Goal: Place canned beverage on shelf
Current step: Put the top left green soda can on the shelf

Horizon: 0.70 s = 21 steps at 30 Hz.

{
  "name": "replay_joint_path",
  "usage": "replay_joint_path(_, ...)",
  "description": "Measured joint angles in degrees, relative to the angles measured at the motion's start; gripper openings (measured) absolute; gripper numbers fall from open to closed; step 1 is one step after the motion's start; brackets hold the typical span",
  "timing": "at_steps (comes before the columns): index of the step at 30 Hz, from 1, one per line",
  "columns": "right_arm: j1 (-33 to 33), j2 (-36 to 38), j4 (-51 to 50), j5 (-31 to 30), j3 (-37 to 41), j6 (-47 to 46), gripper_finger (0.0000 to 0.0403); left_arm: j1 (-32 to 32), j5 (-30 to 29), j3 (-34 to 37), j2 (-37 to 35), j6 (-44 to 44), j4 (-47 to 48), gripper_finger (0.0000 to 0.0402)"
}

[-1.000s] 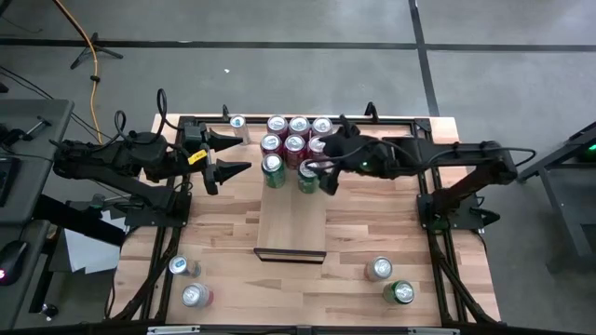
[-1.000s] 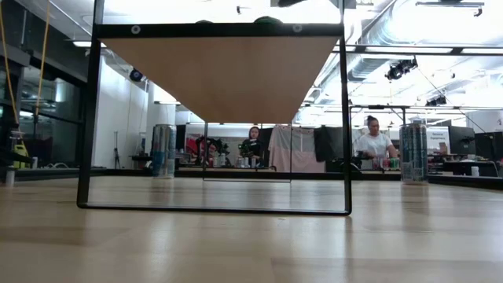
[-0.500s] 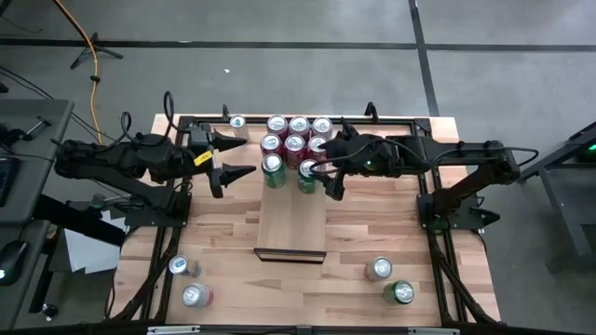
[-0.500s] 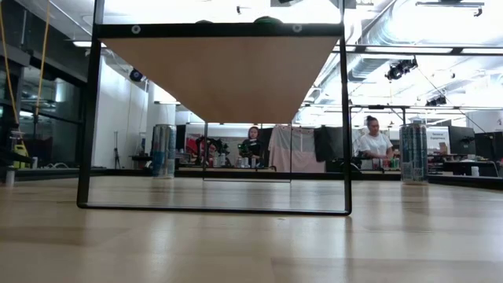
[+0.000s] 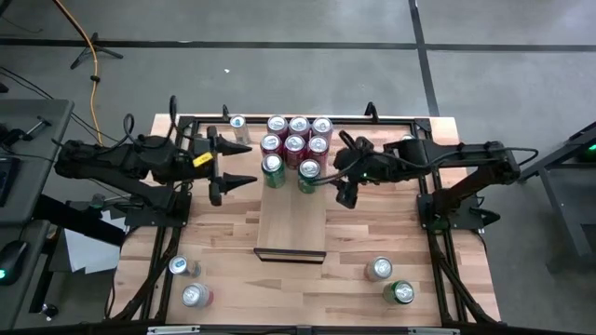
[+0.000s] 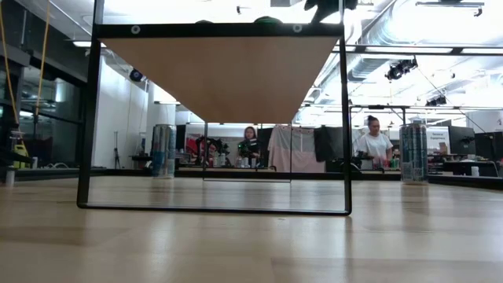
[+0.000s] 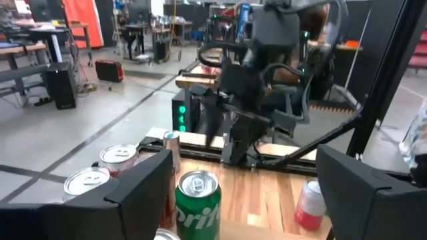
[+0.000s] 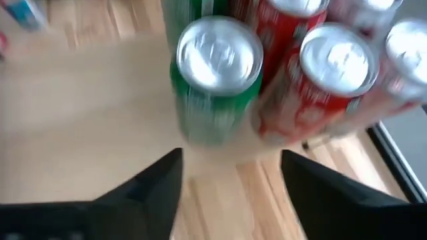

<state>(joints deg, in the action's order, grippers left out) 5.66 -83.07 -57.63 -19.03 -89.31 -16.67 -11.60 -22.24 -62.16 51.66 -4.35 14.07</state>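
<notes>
Butcher-block table [image 5: 223, 237], with the shelf [image 5: 291, 219] lying lengthwise down its middle, one dark lip toward the near edge. On the shelf's far end, a cluster of red cans [image 5: 296, 136] fronted by two green cans, one left [image 5: 273, 170], one right [image 5: 307, 175], both upright. Right gripper [image 5: 346, 191] just beside the right green can, fingers apart, gripping nothing. Left gripper [image 5: 235, 166] near the left green can, fingers spread wide, nothing between them. Loose cans [image 5: 190, 282] at the table's near corners, well apart from the shelf.
</notes>
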Motion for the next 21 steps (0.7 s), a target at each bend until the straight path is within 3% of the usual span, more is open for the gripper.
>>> replay_joint_path(4, 2.0, 0.0, -4.7, 0.0, 0.2, -0.4, 0.0138, 0.0, -0.4, 8.0, -4.8, -0.9, -7.2, 0.0255)
replay_joint_path(9, 4.0, 0.0, -7.7, 0.0, 0.2, -0.5, 0.0016, 0.0, -1.0, 20.9, -12.8, -4.5, -18.8, 0.0174)
replay_joint_path(13, 5.0, 0.4, -8.1, 1.2, 1.4, -2.8, 0.0025, 0.0, -2.5, 28.4, -18.0, -7.1, -24.7, 0.0089)
replay_joint_path(16, 6.0, 3.7, -2.7, 3.2, 8.1, -5.5, 0.0016, 0.0, -3.4, 31.6, -21.3, -8.6, -24.9, 0.0021)
replay_joint_path(21, 6.3, 13.2, 14.5, 5.8, 24.6, -12.3, 0.0007, 0.0, -3.8, 34.2, -25.1, -9.9, -24.5, 0.0009)
